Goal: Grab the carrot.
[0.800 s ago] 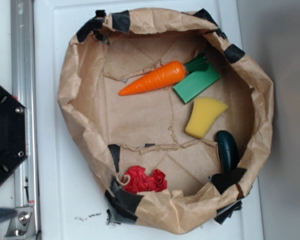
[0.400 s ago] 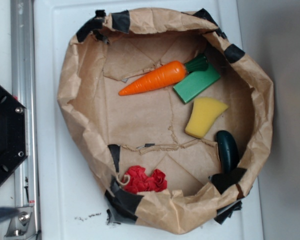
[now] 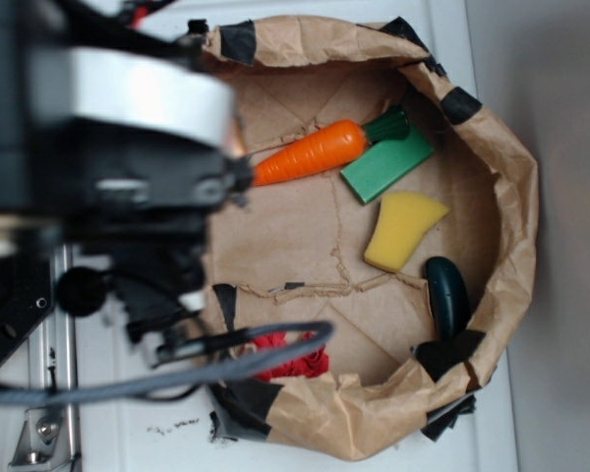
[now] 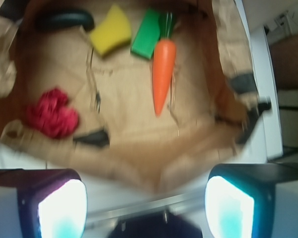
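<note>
In the wrist view the gripper (image 4: 146, 198) sits nearest, its two pale fingers (image 4: 62, 208) set wide apart at the bottom corners, with nothing between them. It hangs over the near rim of the brown paper bag (image 4: 139, 163), outside it.

Beyond the rim, on the bag's floor, lies the carrot (image 4: 163, 74). Its long axis runs nearly straight away from the gripper: the pointed tip faces the gripper, and the green stem is at the far end. It lies a little right of the midline between the fingers, well apart from them. In the exterior view the carrot (image 3: 310, 154) lies aslant, with its tip hidden behind the blurred arm (image 3: 108, 167) and its stem toward the upper right.

The green block (image 4: 146, 33) lies just beside the stem end, touching or nearly so. Left of it is a yellow sponge (image 4: 111, 29), and farther left a dark oblong thing (image 4: 64, 21) lies against the far wall. A red crumpled thing (image 4: 50, 115) lies at the near left. There is one of each. Nothing lies between the gripper and the carrot's tip except the bag's rim.
</note>
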`<act>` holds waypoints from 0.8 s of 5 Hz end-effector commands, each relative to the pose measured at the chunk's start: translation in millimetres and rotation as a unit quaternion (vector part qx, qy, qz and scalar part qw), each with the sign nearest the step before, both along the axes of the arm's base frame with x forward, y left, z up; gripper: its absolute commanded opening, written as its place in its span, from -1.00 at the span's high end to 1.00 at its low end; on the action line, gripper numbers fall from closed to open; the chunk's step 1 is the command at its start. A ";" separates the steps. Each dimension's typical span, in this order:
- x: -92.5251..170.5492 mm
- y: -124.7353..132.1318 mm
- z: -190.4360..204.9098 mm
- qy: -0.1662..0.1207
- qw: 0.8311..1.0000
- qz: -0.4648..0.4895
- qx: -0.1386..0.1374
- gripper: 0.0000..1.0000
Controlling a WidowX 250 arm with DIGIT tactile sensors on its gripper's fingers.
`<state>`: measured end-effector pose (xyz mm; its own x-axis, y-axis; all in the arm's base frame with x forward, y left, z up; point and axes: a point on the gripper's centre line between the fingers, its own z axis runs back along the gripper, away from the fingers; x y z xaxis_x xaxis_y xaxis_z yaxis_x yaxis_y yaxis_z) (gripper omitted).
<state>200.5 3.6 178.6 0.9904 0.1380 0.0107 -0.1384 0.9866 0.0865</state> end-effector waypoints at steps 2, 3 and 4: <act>44.6 18.1 -96.7 -0.030 0.995 -0.096 0.000 -1.00; 60.0 15.1 -111.9 -0.009 0.995 -0.098 0.026 -1.00; 72.1 33.5 -124.9 0.016 0.996 -0.090 0.019 -1.00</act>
<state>263.8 29.6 39.4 0.9957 -0.0556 -0.0744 0.0646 0.9902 0.1240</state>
